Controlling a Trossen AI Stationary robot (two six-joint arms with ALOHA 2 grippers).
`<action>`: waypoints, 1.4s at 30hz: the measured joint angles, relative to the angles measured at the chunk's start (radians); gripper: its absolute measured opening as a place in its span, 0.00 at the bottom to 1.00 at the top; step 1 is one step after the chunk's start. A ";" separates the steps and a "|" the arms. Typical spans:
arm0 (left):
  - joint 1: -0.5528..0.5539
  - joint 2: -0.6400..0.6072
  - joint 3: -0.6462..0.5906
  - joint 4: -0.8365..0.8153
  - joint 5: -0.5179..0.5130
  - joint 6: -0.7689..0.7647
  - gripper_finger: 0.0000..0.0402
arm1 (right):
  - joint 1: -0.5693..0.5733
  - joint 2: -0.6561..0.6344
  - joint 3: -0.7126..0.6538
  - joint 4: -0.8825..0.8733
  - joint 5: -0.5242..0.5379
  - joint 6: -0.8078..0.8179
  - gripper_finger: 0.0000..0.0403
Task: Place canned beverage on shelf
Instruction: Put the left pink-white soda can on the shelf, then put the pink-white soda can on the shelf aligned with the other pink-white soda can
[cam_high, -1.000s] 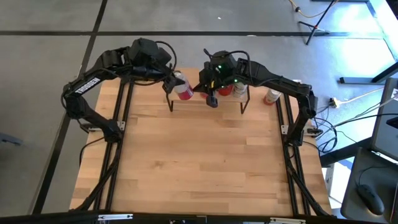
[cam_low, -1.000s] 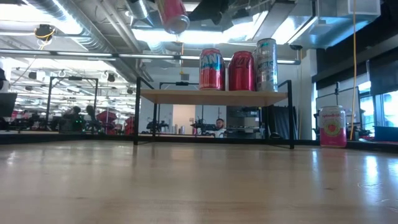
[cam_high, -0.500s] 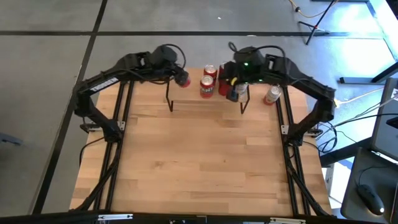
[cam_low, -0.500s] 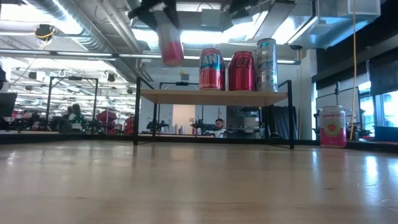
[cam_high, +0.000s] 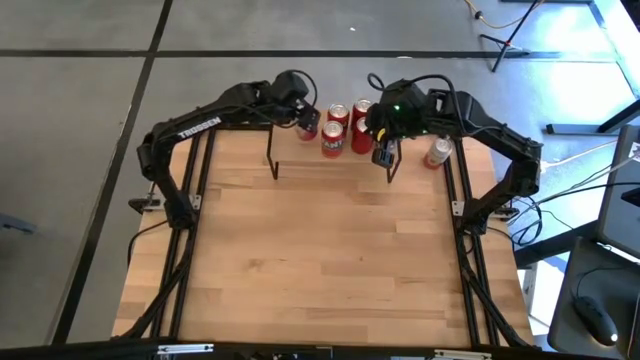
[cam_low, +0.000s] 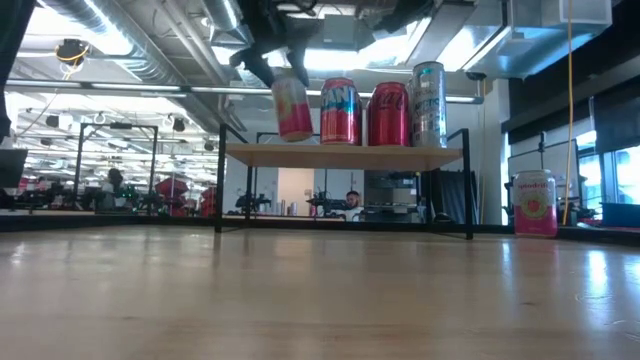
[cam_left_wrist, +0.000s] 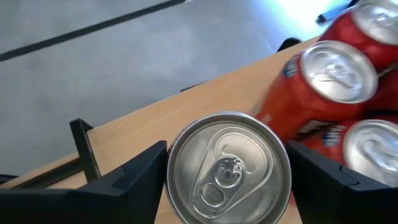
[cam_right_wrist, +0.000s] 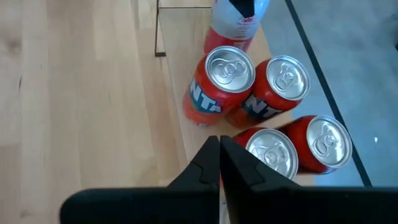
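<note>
My left gripper (cam_high: 305, 120) holds a pink can (cam_low: 292, 108) at the left part of the shelf (cam_low: 340, 156). The can's bottom stands just above the wooden top, left of a red-and-blue can (cam_low: 340, 111). The can's silver top (cam_left_wrist: 228, 168) fills the left wrist view. More red cans (cam_right_wrist: 283, 87) and a tall silver can (cam_low: 428, 104) stand on their bottoms on the shelf. My right gripper (cam_right_wrist: 219, 163) is shut and empty, above the shelf's right part (cam_high: 383, 150). My left gripper pinches the pink can between its two fingers (cam_left_wrist: 134, 177), on opposite sides of the can's wall just below the top rim (cam_left_wrist: 177, 155). The fingers come from above, pointing down. The can is nearly upright, slightly tilted; whether its bottom touches the shelf I cannot tell.
Another pink can (cam_low: 534, 203) stands on the table right of the shelf, near the table's right edge (cam_high: 437, 153). The shelf's thin black legs (cam_high: 273, 162) stand at the table's far edge. The wide wooden tabletop (cam_high: 320, 260) lies in front of the shelf.
My left gripper has carried the pink can down and toward the table's right and far edge, to the shelf's left part. The can has turned from tipped over to nearly upright. My right gripper has moved toward the table's right, off the shelf's middle.
</note>
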 joint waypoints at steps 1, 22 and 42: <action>0.008 0.004 0.000 -0.003 0.011 0.001 0.66 | 0.000 0.000 0.000 0.000 0.000 0.001 0.01; 0.023 0.060 0.002 0.027 0.046 0.028 0.71 | 0.000 0.000 0.000 -0.024 0.000 -0.020 0.01; 0.023 0.060 0.001 0.037 0.098 0.039 0.91 | 0.000 -0.001 0.000 -0.032 -0.078 -0.023 0.01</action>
